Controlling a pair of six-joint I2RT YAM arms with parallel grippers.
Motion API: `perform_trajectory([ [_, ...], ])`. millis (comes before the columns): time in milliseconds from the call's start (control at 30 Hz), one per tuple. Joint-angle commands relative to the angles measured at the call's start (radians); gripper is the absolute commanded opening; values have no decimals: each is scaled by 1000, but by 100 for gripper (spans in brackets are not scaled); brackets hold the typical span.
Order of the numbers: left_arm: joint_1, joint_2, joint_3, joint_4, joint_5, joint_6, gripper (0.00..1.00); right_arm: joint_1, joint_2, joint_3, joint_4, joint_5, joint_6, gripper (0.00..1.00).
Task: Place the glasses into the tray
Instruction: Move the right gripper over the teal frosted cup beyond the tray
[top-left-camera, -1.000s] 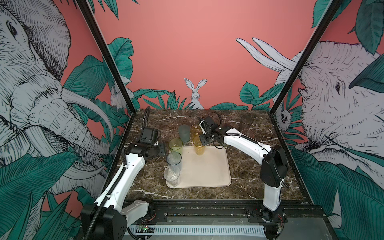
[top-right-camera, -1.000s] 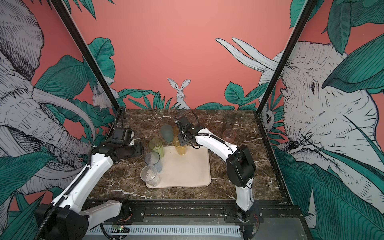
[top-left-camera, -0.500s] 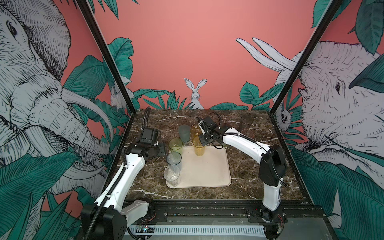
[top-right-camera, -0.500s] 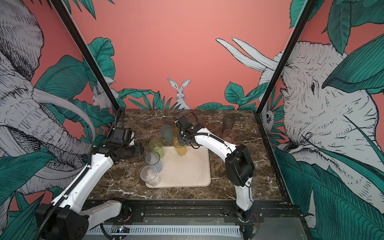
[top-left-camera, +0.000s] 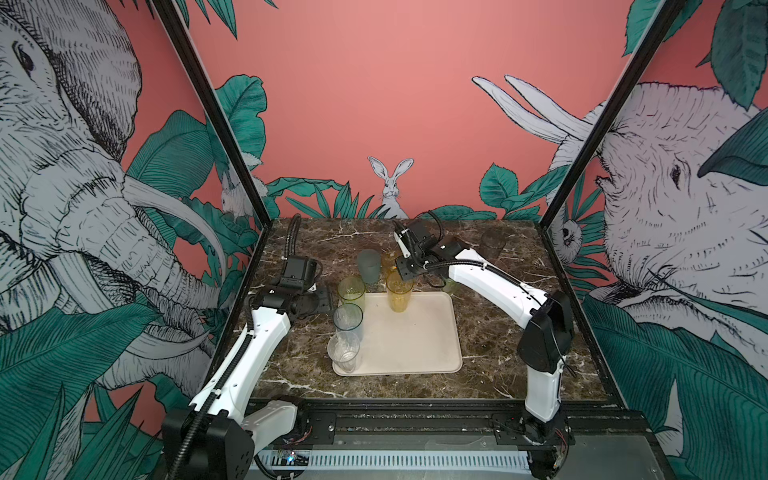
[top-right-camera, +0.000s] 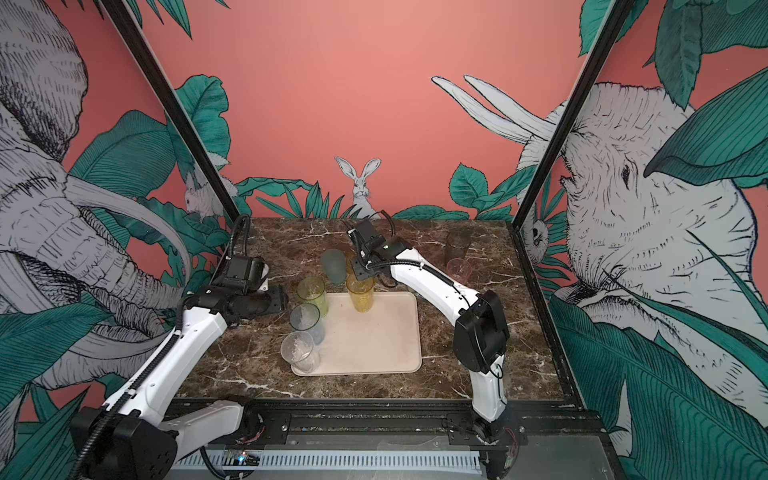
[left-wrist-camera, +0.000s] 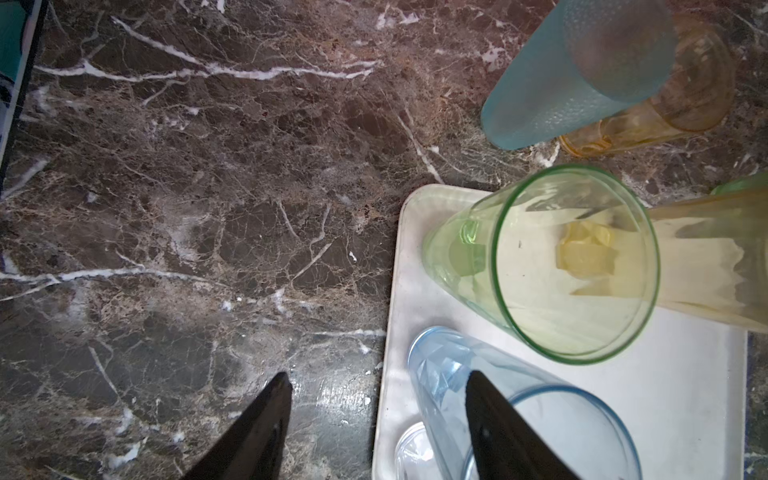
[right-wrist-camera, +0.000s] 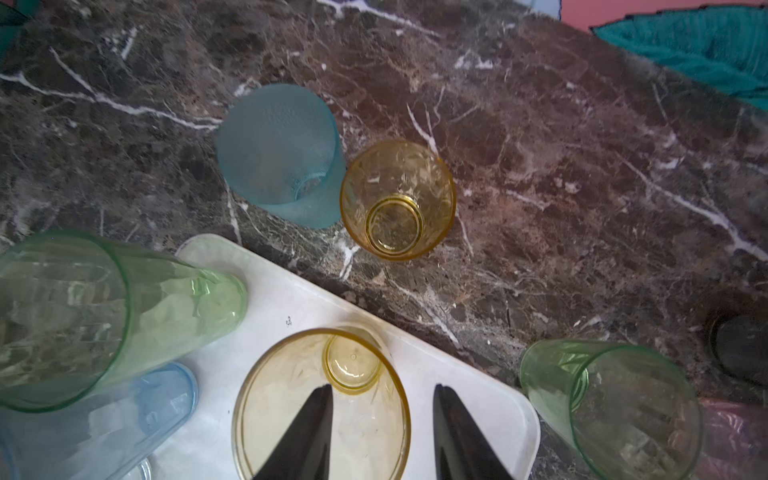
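Note:
The cream tray (top-left-camera: 419, 332) (top-right-camera: 374, 332) lies mid-table. Along its left edge stand a clear glass (top-left-camera: 343, 351), a pale blue glass (top-left-camera: 348, 318) (left-wrist-camera: 519, 415) and a yellow-green glass (top-left-camera: 351, 292) (left-wrist-camera: 573, 266). A tall amber glass (top-left-camera: 400, 295) (right-wrist-camera: 324, 415) stands upright at the tray's far edge. My right gripper (right-wrist-camera: 382, 388) (top-left-camera: 405, 270) is open over it, one finger inside the rim, one outside. My left gripper (left-wrist-camera: 378, 374) (top-left-camera: 326, 301) hangs open and empty just left of the tray.
Off the tray, behind it, stand a frosted teal glass (right-wrist-camera: 282, 153) (top-left-camera: 368, 266) and a short amber glass (right-wrist-camera: 397, 199). A short green glass (right-wrist-camera: 615, 407) sits by the tray's far right corner. A smoky grey glass (top-right-camera: 458, 245) and a pink glass (top-right-camera: 459, 270) stand far right.
My right gripper's jaws have spread apart from the tall amber glass, which stays standing on the tray. The left arm has not moved.

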Motion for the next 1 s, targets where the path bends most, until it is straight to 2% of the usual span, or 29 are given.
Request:
perform_trajectory([
  [0, 6, -22, -3, -2, 2, -12, 68, -1, 40, 71, -22, 4, -47, 44],
  [333, 6, -34, -5, -10, 0, -13, 68, -8, 206, 317, -67, -41, -81, 44],
  [633, 6, -39, 13, -39, -15, -5, 68, -10, 270, 342, 43, -109, -131, 44],
  [967, 6, -43, 21, -45, -14, -3, 68, -16, 392, 478, -2, -99, -123, 46],
])
